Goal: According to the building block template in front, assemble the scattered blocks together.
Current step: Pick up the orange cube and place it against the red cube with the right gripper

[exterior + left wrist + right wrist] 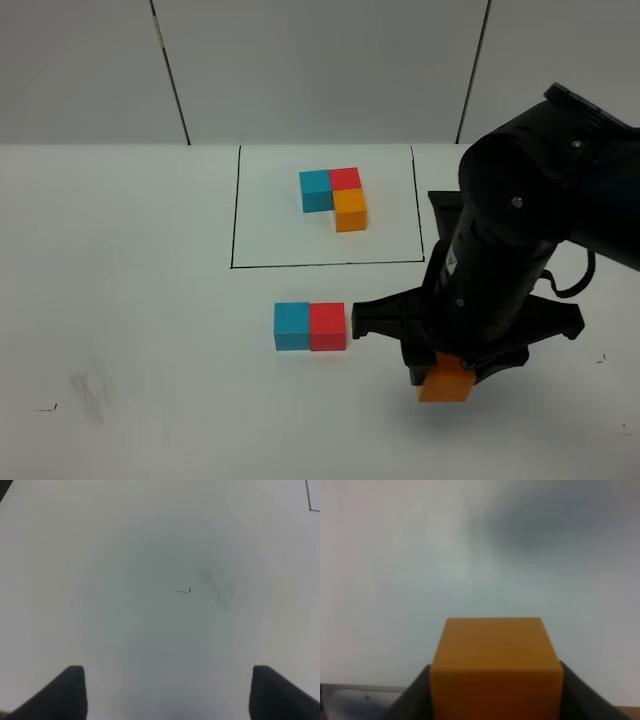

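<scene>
The building block template is a blue, red and orange L inside a thin black drawn rectangle at the back middle. The loose blue block and red block sit side by side, touching, in front of the frame. My right gripper is shut on the loose orange block, holding it right of and in front of the red block, apart from it. The orange block fills the right wrist view between the fingers. My left gripper is open and empty over bare table; it is out of the high view.
The white table carries small pen marks at the front left and a grey smudge. The right arm's black body stands over the right side. A corner of the black frame line shows in the left wrist view.
</scene>
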You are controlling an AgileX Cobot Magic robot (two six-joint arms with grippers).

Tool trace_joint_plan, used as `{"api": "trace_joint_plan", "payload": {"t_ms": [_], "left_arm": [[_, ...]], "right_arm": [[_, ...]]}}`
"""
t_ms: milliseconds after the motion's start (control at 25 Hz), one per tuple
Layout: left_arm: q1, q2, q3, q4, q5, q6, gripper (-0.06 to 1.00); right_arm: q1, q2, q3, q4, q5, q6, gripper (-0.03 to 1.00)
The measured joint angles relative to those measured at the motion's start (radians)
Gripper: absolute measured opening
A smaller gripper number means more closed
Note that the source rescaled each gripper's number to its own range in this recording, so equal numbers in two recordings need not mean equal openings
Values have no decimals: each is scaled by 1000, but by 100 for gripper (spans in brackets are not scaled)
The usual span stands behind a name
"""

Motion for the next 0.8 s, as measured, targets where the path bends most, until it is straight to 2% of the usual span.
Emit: {"api": "trace_joint_plan", "payload": {"t_ms": [240, 560, 800], "left_arm": [[0, 0, 0, 0, 0, 0, 61], [0, 0, 0, 0, 0, 0, 61], [0, 0, 0, 0, 0, 0, 61]], "right_arm": [[78, 86, -45, -33, 4, 3, 0], [79, 223, -181, -74, 3, -24, 0], [78, 259, -198, -114, -31, 10, 0]]}}
